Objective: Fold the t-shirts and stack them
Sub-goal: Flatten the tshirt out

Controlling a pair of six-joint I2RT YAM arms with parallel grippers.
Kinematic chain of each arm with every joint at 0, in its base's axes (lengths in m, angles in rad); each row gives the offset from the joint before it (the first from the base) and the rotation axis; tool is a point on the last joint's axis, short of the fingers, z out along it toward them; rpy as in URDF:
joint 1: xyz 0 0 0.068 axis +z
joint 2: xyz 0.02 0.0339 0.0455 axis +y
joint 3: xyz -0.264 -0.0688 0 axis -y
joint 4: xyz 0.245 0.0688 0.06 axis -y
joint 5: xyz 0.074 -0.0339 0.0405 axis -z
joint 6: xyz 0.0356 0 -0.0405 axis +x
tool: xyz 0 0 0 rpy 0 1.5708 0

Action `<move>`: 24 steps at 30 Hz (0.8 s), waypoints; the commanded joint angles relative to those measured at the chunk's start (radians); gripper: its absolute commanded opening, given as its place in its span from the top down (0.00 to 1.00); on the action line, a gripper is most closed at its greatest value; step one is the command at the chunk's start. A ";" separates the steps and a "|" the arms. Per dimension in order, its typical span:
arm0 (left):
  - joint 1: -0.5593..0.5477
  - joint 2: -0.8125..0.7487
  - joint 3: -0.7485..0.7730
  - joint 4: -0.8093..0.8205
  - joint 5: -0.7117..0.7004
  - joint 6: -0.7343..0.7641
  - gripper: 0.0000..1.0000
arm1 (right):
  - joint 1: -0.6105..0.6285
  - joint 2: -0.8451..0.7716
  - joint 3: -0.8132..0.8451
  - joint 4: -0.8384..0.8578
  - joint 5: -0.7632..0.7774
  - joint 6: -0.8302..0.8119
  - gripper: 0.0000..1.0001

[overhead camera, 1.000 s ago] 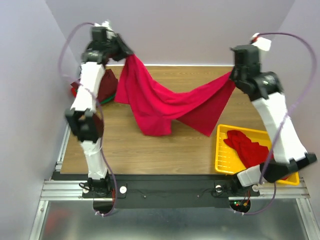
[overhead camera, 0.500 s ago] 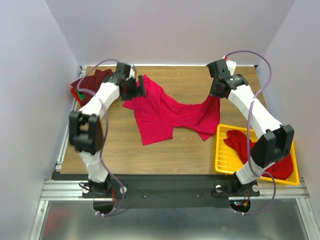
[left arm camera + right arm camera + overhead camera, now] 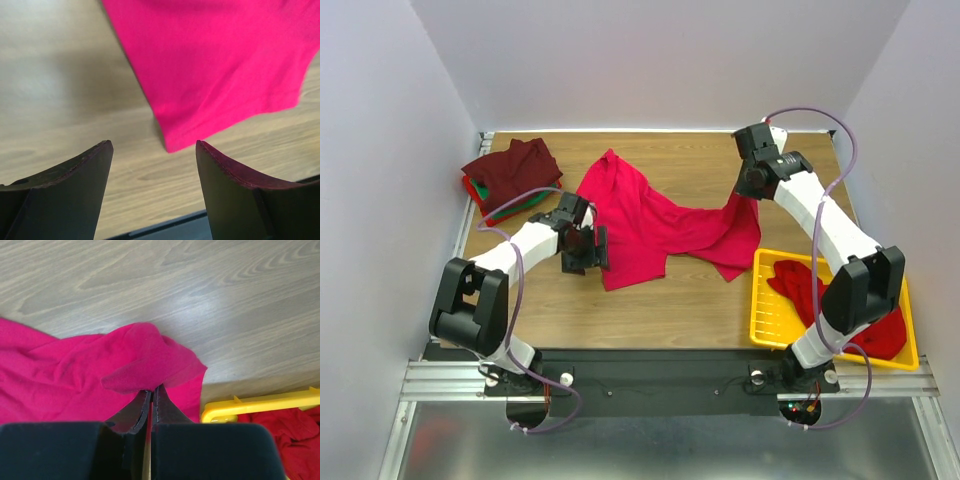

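A crimson shirt (image 3: 650, 225) lies rumpled across the middle of the wooden surface (image 3: 670, 310). The right gripper (image 3: 748, 192) is clamped on a raised fold at the shirt's right edge, near the yellow tray (image 3: 757, 305) that holds more red shirts (image 3: 815, 295). The left gripper (image 3: 588, 250), its fingers spread and empty, sits low at the shirt's near-left hem. A maroon pile (image 3: 510, 168) rests in the far left corner.

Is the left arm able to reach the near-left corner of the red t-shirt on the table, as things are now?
Probably yes. The left gripper is open and hangs just short of that corner of the red t-shirt, with only bare table around it; nothing seems to block it.
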 commanded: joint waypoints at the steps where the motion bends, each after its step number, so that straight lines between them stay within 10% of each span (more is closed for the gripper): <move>1: -0.013 -0.065 -0.078 0.073 0.043 -0.079 0.22 | -0.006 0.018 0.039 0.045 -0.052 0.003 1.00; 15: -0.154 -0.016 -0.147 0.169 0.036 -0.235 0.22 | -0.020 0.054 0.064 0.048 -0.149 -0.075 1.00; 24: -0.164 0.020 -0.163 0.096 -0.102 -0.218 0.54 | -0.023 0.018 -0.006 0.080 -0.180 -0.032 1.00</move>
